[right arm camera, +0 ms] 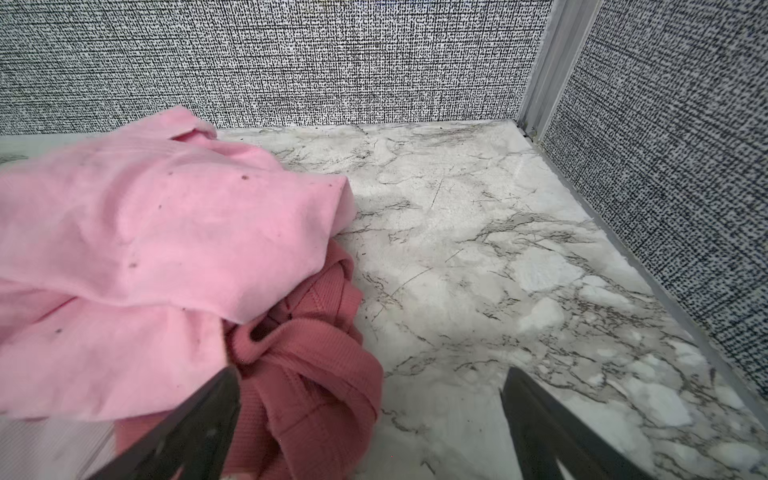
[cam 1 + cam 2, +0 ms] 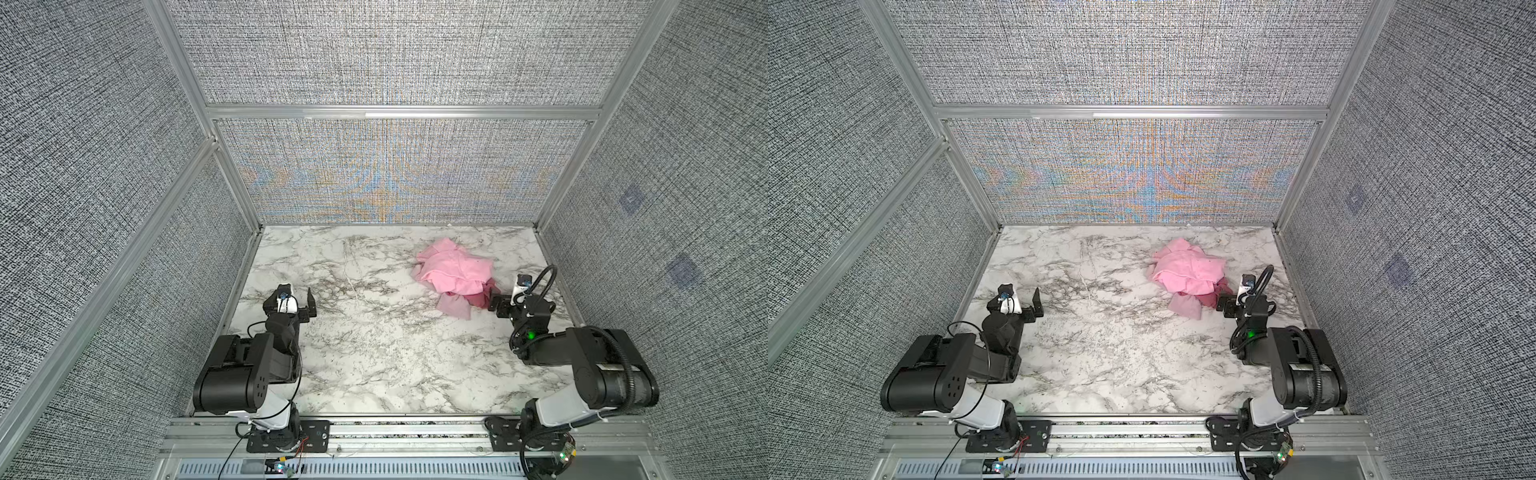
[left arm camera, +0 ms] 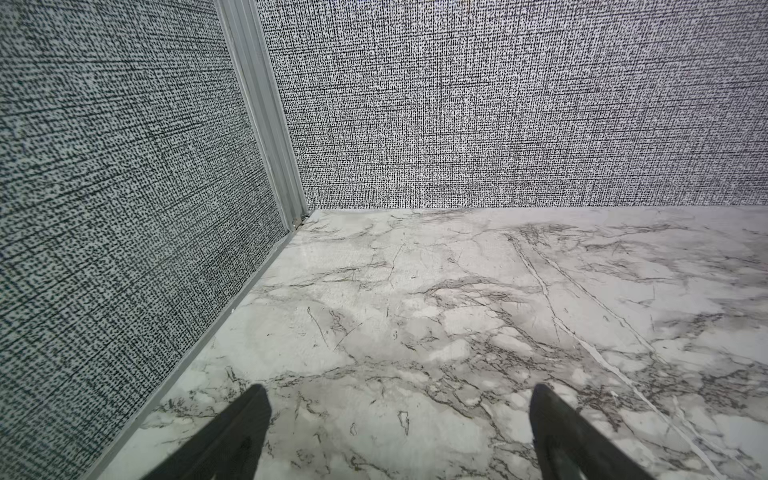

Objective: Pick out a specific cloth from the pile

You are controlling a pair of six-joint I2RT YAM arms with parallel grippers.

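Fingers (image 1: 199,424) of the right end effector (image 1: 372,374) stand spread wide, released and gripping nothing. The right wrist view puts one of them over the edge of the dark rose cloth (image 1: 316,374), whose ribbed weave shows only there, with the speckled bright pink cloth (image 1: 166,232) draped above it. Whether that finger touches fabric I cannot tell. Both top views add what this close view barely catches: the pale mauve cloth (image 2: 455,308) (image 2: 1185,308) pokes out at the near side of the pile (image 2: 457,266), under the bright pink and just left of the dark rose. Well apart, on the left of the desk (image 2: 374,353), the left end effector (image 3: 400,388) is likewise released; its wrist view holds bare marble and a wall corner (image 3: 266,124).
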